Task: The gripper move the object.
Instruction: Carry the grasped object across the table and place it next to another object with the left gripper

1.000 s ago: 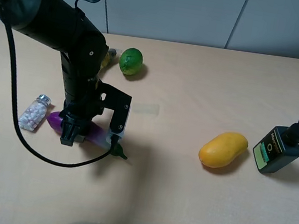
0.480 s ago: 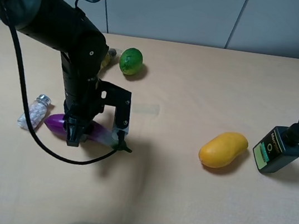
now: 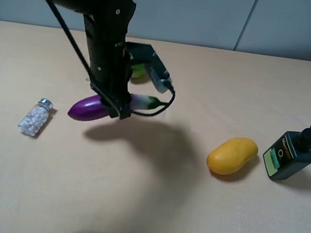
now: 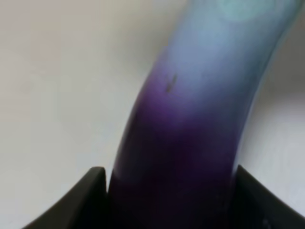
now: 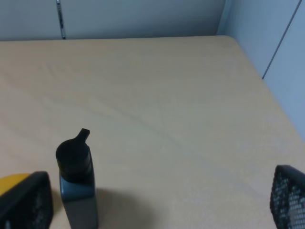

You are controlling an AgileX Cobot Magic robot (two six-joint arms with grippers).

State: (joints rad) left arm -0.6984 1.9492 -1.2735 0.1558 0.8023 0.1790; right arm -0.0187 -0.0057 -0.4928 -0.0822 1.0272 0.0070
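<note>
L black blocky gripper (image 3: 119, 109) clamped on mid-body of glossy purple toy eggplant (image 3: 89, 108), held off beige tabletop (image 3: 147, 209), stem twd yellow mango (image 3: 231, 156), well apart. R gripper (image 5: 155, 200) fingers spread wide.

Soft, even overhead light; one wrist view is wholly out of focus.

In the high view the table (image 3: 236, 87) is bright and evenly lit with no glare. The arm and the eggplant (image 3: 89, 108) throw a broad, soft-edged shadow toward 4 o'clock. The bottle (image 3: 289, 153) casts a thin shadow the same way, and the mango (image 3: 231, 156) casts a narrow one at 6 o'clock. The left wrist view is too close to focus: the eggplant is a blur with a dull pale sheen, and the fingers (image 4: 90, 200) of the left gripper (image 4: 171, 205) are dark smudges at the frame's edge. The right wrist view is dimmer and mildly soft, and the right gripper (image 5: 156, 198) is blurred at its corners.
</note>
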